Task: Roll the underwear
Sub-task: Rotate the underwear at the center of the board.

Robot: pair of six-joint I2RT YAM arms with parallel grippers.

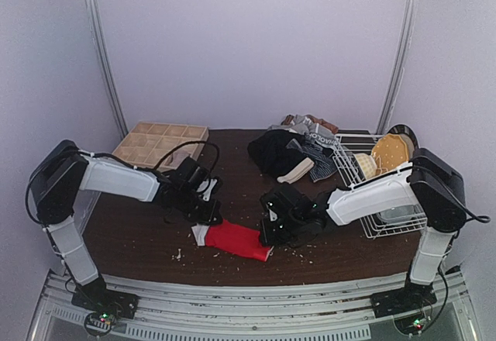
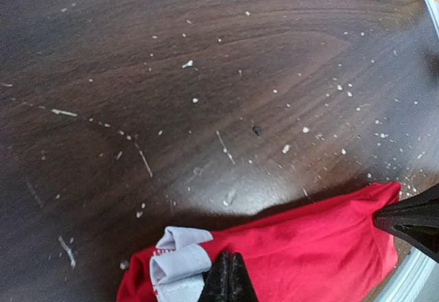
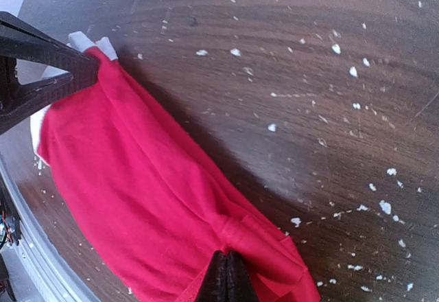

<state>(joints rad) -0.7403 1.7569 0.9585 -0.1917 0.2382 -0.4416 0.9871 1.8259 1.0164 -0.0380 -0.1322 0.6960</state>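
At the near edge of the table (image 1: 232,178) the red briefs (image 1: 236,239) are laid out flat, left to right. Their pale waistband (image 2: 180,261) end is pinched by the clenched left gripper (image 2: 228,268), and a bunched fold at the right end is nipped by the clenched right gripper (image 3: 225,271). The cloth is judged light, limp and easily creased, so it is best held at its edges and rolled under little tension. At the back, right of centre, a heap of mixed clothes (image 1: 298,155) is seen, and at the far left a wooden grid tray (image 1: 159,143).

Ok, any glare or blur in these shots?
Left wrist: a pale glare patch on the table just above the red underwear. Right wrist: similar sheen, cloth folds sharp. Top external: soft and grainy, back clothes pile blurs together.
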